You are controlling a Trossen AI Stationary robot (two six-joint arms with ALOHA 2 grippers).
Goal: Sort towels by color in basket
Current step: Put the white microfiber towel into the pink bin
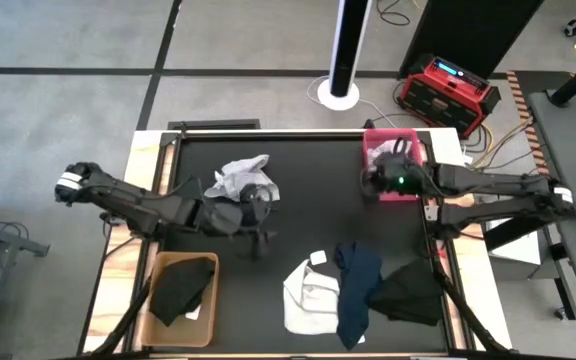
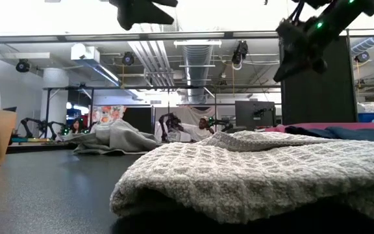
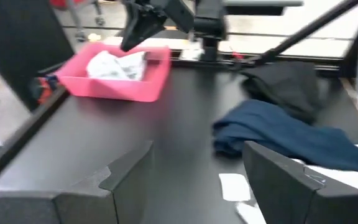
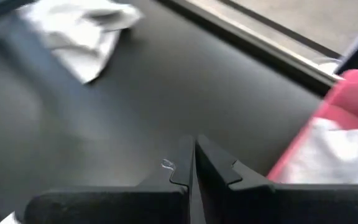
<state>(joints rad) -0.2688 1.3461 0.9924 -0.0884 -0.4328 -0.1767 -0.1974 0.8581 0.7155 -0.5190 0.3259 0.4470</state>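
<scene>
No brand or writing could be read anywhere; the white tags [image 1: 318, 257] on the cloth near the front edge showed no legible print.

The tabletop [image 1: 308, 205] was a matte black sheet. At its front, a white towel [image 1: 306, 297] with a waffle weave lay rumpled, touching a long navy towel [image 1: 358, 290] draped in a soft strip, and a black towel [image 1: 413, 292] lay bunched just beside that. A second light grey towel [image 1: 238, 177] sat crumpled near the back left. A tan rectangular basket [image 1: 158, 325] at the front left corner held a black cloth [image 1: 183, 288]. A pink plastic basket [image 3: 120, 87] with straight walls stood at the back right and held a white cloth [image 3: 117, 64].

The left pincer [image 1: 260, 205] hung above the tabletop just beside the grey towel, its flat dark fingers [image 3: 126, 180] spread apart with nothing between them. The right pincer [image 1: 376, 182] hovered at the pink basket's near edge, its fingers [image 4: 182, 165] pressed together and holding nothing.

In the low view, the waffle towel filled the foreground, coarse and nubby.
</scene>
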